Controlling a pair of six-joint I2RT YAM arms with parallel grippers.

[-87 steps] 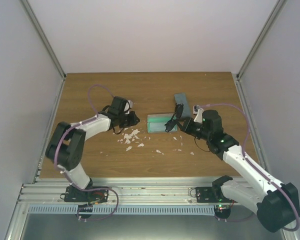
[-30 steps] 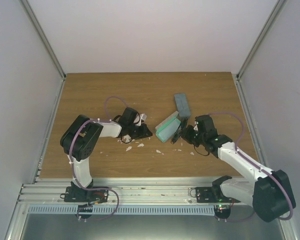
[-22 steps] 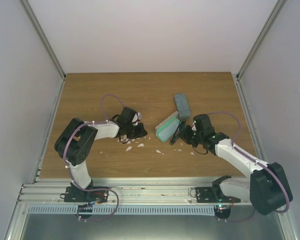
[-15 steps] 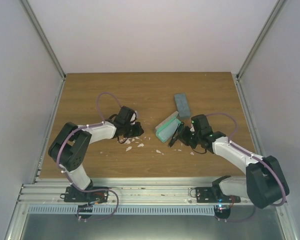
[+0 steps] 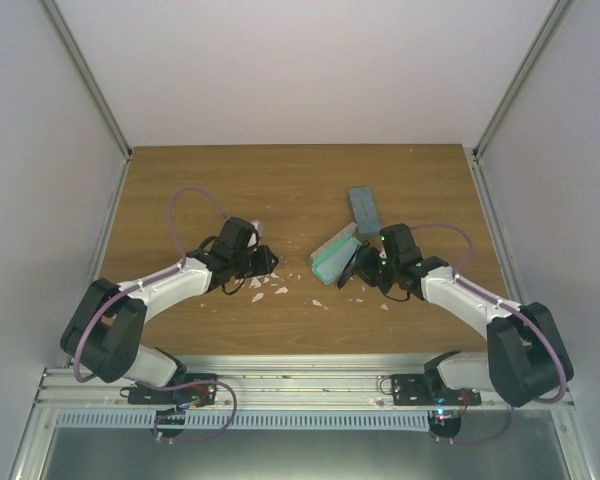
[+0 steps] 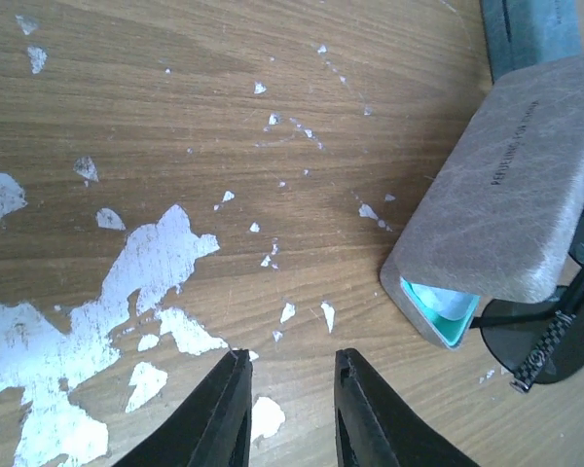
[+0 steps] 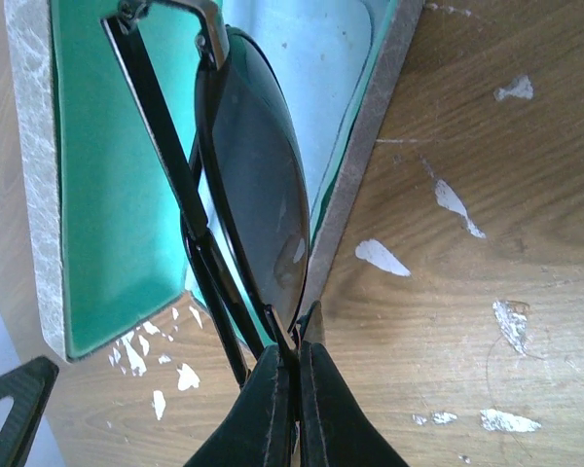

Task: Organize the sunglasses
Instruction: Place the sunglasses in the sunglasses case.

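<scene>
Ahead of the right claw [image 7: 294, 352], the far end of the sunglasses [image 7: 258, 185] is cut by the top edge. Their lens covers part of the light blue cloth [image 7: 321, 58] inside the grey case [image 7: 27, 146], which is also cropped at the top. Right of the left claw [image 6: 292, 365], the grey case overlaps the sunglasses, which the picture's right edge also cuts. The blue-grey case [image 6: 530, 29] is clipped at the corner. From above, the right claw's hold is too small to read.

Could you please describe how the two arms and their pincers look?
Both the left arm and the right arm have white links joined by bulky black joints. A thin purple cable loops along each. The left pincer and right pincer have two slim black fingers each. I see no markings.
</scene>
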